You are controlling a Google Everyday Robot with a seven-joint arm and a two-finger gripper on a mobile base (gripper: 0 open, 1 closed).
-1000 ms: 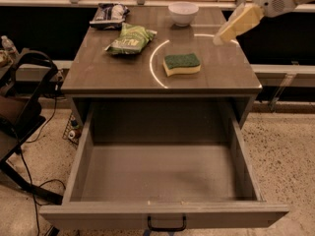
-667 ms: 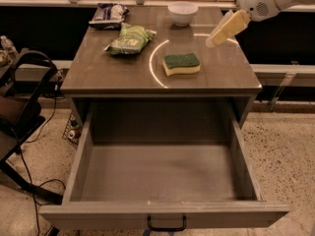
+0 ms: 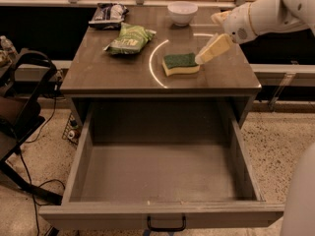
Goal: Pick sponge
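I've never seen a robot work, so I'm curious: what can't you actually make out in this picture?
- Camera view: the gripper hangs just right of the sponge; whether they touch, the angle hides.
- Camera view: the arm is cut off by the right edge.
- Camera view: print on the green snack bag and the dark bag behind it is too small to read.

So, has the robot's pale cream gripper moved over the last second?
Yes. The gripper has come down and left in the camera view, away from the white bowl and toward the green-topped yellow sponge, which has not shifted. Its tip is now by the sponge's right edge.
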